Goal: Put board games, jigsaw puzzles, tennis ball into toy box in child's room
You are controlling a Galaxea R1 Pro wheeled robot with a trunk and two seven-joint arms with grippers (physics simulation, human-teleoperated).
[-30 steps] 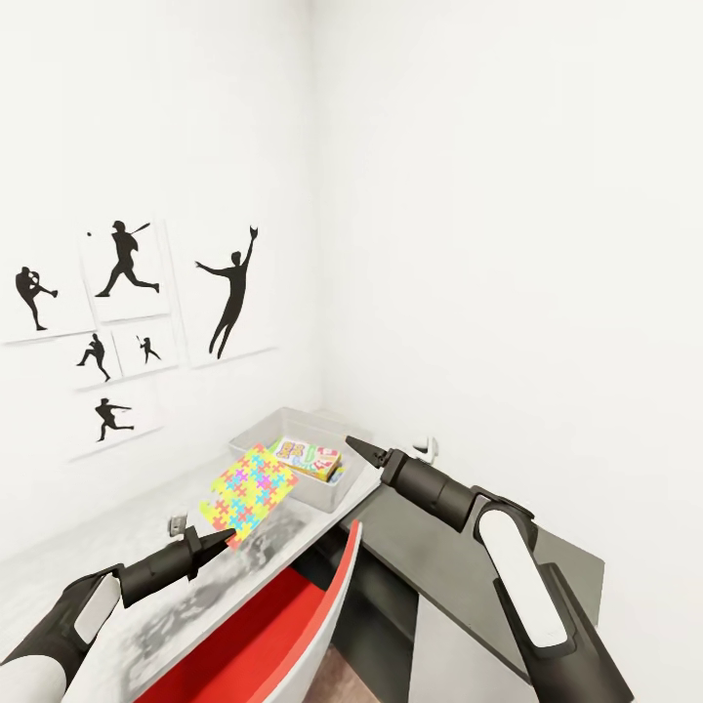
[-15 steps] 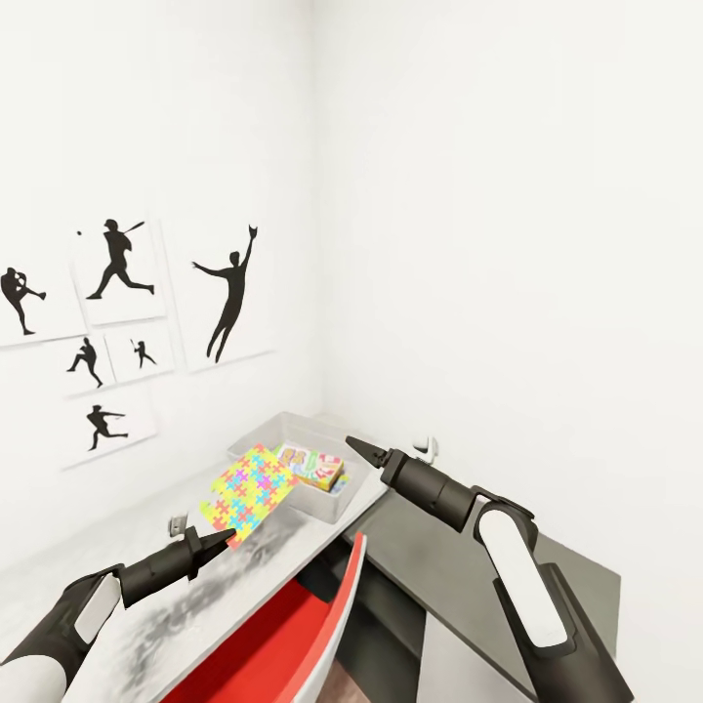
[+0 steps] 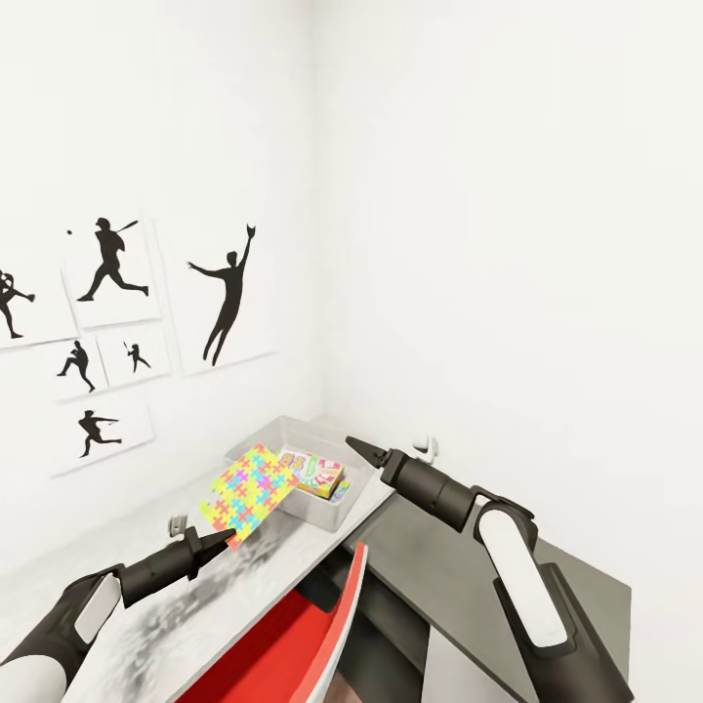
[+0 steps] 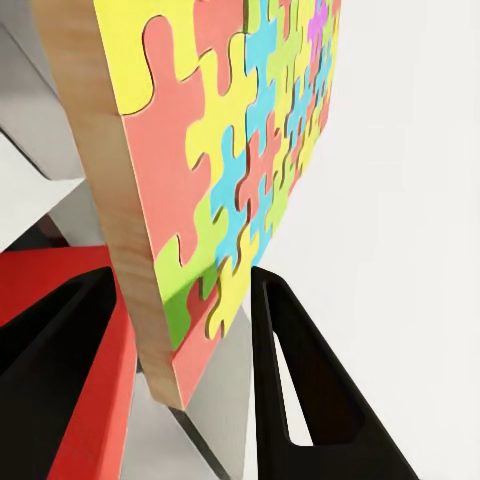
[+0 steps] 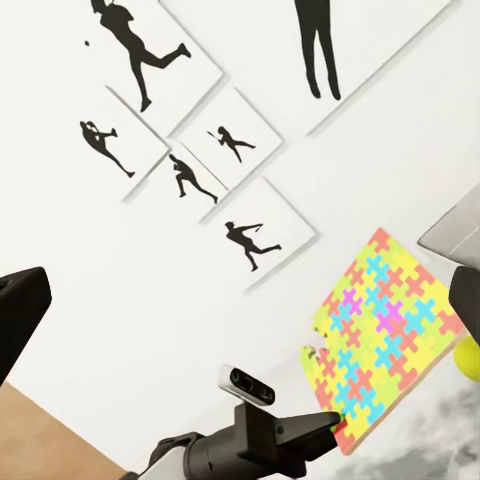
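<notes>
One jigsaw puzzle (image 3: 250,491), a thin wood-edged mosaic square, pinched in the left gripper (image 3: 223,538) fingers above the counter (image 3: 127,576). Toy box (image 3: 262,436) at the far corner holds lettered game boxes (image 3: 314,473). Right gripper (image 3: 353,445) fingers wide open.

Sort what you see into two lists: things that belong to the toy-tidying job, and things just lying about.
Job:
jigsaw puzzle, held in the left end effector
toy box
board game in the box
tennis ball
table

Lying about:
wall pictures
red chair
</notes>
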